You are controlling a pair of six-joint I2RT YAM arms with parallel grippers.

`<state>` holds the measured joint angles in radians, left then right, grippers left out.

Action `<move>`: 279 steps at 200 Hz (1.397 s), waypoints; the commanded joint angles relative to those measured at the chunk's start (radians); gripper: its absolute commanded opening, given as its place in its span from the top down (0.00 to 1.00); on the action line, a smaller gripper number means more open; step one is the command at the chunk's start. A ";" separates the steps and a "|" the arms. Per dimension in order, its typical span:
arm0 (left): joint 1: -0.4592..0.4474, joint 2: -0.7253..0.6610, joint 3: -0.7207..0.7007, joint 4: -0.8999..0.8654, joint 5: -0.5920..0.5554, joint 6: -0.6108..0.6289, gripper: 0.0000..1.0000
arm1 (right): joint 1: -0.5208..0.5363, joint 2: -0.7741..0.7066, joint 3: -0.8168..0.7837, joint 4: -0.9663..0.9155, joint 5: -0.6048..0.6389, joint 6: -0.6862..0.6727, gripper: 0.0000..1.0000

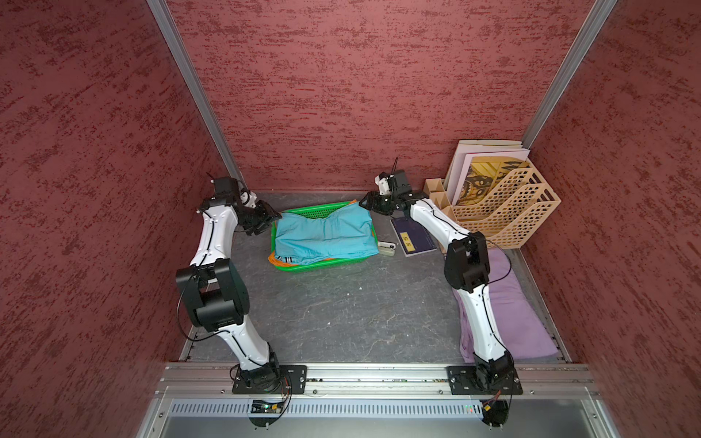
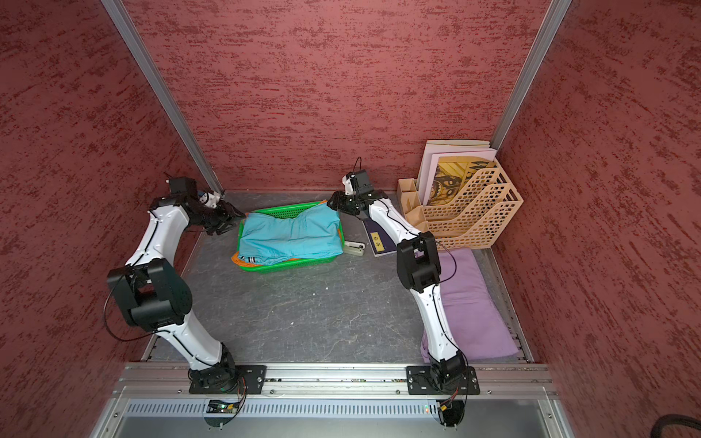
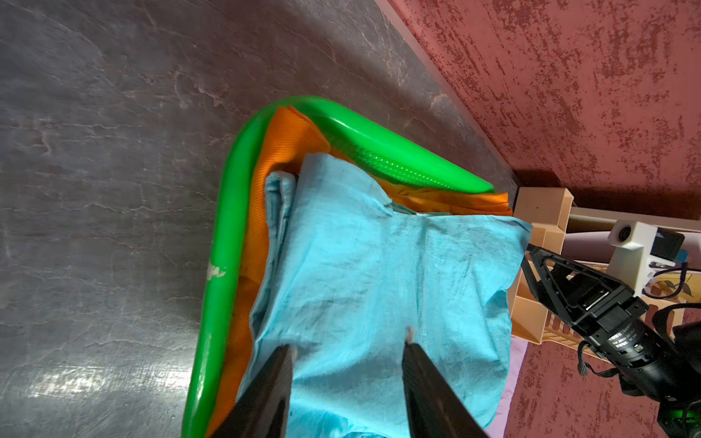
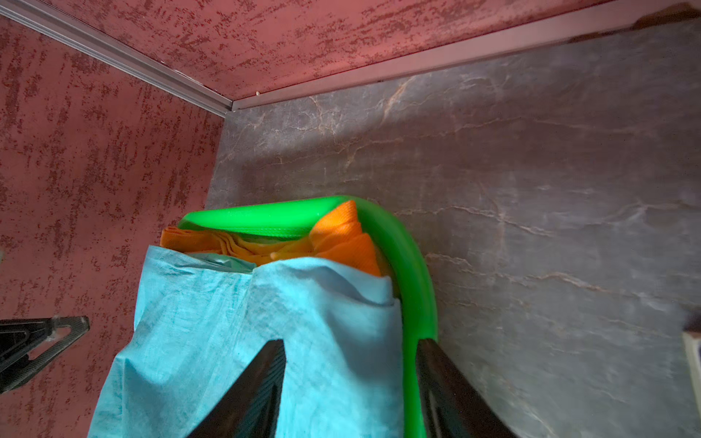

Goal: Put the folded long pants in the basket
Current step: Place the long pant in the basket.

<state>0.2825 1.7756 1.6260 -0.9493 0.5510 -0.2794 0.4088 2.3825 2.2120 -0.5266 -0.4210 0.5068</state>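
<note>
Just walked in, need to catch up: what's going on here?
The robot is packing folded pants into the green basket. The teal pants lie on top of the orange pants inside it. The left gripper and right gripper stand open at opposite ends of the teal pair, holding nothing. The lilac pants lie on the table, outside it.

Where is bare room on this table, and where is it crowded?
Free: the wide grey table stretch between basket and front rail, bordered right by the lilac pants. Crowded: right of the basket, where stapler, notebook and file rack sit close.
</note>
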 commanded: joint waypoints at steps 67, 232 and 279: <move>-0.003 -0.033 -0.055 0.086 0.127 -0.014 0.52 | 0.003 0.067 0.049 0.062 -0.025 -0.007 0.64; -0.139 0.128 -0.053 0.176 0.109 -0.031 0.72 | -0.022 0.005 -0.118 0.391 -0.043 0.090 0.90; -0.119 0.180 -0.058 0.149 -0.079 -0.055 0.75 | -0.055 -0.096 -0.219 0.413 -0.003 0.083 0.63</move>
<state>0.1474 1.9717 1.5639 -0.7734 0.6296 -0.3279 0.3794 2.3993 2.0212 -0.1478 -0.4805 0.5961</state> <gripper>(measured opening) 0.251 0.311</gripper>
